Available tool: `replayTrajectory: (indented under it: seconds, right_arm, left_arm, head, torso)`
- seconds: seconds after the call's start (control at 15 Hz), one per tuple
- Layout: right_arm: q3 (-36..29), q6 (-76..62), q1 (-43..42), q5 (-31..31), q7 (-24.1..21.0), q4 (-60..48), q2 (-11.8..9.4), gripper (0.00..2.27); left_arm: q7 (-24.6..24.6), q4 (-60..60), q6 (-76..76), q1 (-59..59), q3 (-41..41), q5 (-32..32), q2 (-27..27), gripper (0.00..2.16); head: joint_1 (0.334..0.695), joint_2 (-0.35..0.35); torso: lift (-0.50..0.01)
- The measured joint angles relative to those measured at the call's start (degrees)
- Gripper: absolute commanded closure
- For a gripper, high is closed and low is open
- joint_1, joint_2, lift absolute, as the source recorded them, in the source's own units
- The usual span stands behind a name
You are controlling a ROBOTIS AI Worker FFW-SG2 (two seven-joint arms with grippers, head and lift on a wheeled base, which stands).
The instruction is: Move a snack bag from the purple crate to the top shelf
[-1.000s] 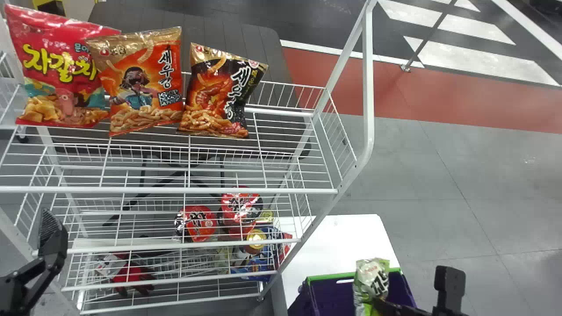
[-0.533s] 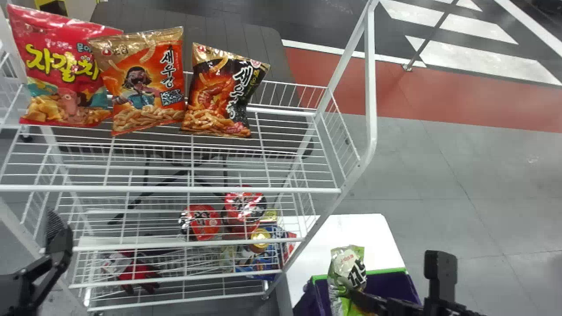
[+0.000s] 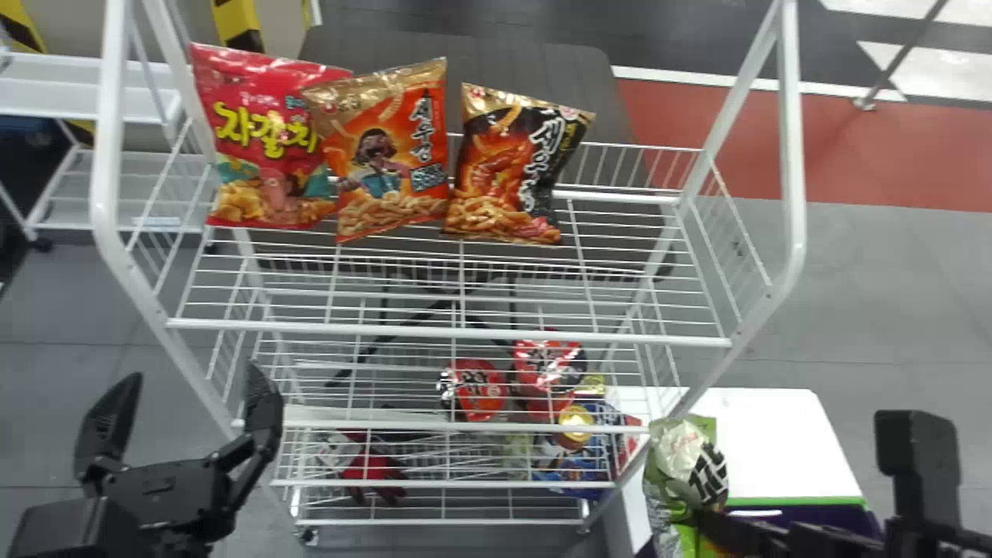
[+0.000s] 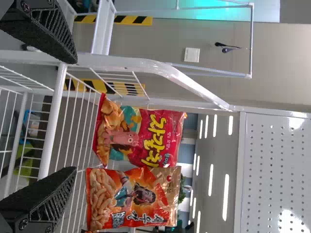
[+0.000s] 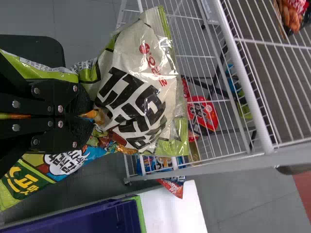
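Observation:
My right gripper (image 3: pixel 717 528) is at the head view's lower right, shut on a green-and-white snack bag (image 3: pixel 686 469). The bag stands up from it, overlapping the shelf rack's right front post in that view. In the right wrist view the gripper (image 5: pixel 93 116) pinches the crumpled middle of the bag (image 5: pixel 138 92). The purple crate (image 3: pixel 814 515) lies below, to the bag's right. The top shelf (image 3: pixel 449 329) has its front rail higher than the bag in the head view. At lower left, my left gripper (image 3: pixel 186 395) stands open and empty; the left wrist view shows this gripper (image 4: pixel 73 115) too.
Three snack bags stand at the top shelf's back: red (image 3: pixel 271 147), orange (image 3: pixel 391 155) and black (image 3: pixel 511 167). Red-lidded cups (image 3: pixel 477 387) and other packages are on lower levels. A white table (image 3: pixel 767 434) stands right of the rack, whose side posts frame the shelf.
The head view has swung left, so the rack appears farther right and more of my left gripper shows. The held bag has moved up and left relative to the crate.

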Motion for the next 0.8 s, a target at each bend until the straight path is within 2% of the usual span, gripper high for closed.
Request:
replayTrajectory:
  seconds: [0.4,0.6,0.8]
  right_arm:
    - [1.54,1.18,-11.63,-0.08,-1.42,-9.63,0.00,2.01]
    - [4.74,1.18,-15.81,0.33,-4.68,-12.19,0.00,2.01]
    - [7.44,1.18,-18.85,0.71,-5.74,-12.55,-0.01,2.00]
  left_arm:
    - [-0.01,0.00,-0.25,0.02,0.01,-0.09,0.21,0.00]
    - [0.24,-0.07,-0.93,0.22,0.00,-0.09,0.42,0.00]
    - [0.36,-0.29,-1.21,0.49,0.05,-0.15,0.57,0.00]
  head:
    - [0.695,-0.045]
    - [0.695,-0.027]
    - [0.695,0.001]
  torso:
    - [0.000]
    - [0.000]
    - [0.000]
